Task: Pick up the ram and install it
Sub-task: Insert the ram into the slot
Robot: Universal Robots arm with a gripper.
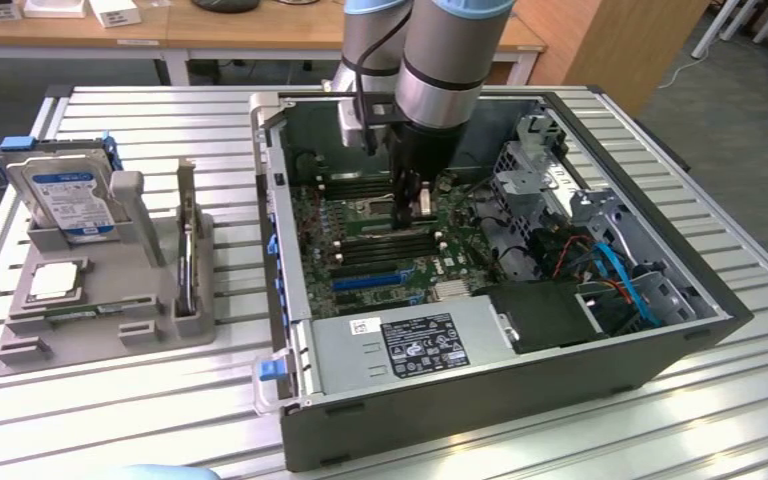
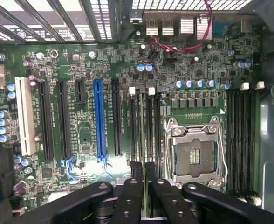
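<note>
Wrist view: black gripper (image 2: 143, 186) clamped on the thin green RAM stick (image 2: 142, 126), edge-on over a black memory slot (image 2: 136, 126) beside the silver CPU socket (image 2: 193, 151). Risk: slight tilt/misalignment w/ slot, then jam or bent stick.

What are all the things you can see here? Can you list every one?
table: one, silver, slatted, under everything
computer case: one, dark grey, open, on the table
motherboard: one, green, inside the case
CPU socket: one, silver, on the motherboard
holder: one, grey, beside the case
hard drive: one, silver, blue label, standing in the holder
CPU chip: one, silver, square, lying on the holder
ram: two, green, thin, one in the gripper over the memory slots, one lying in the holder
gripper: one, black, shut on the ram
</note>
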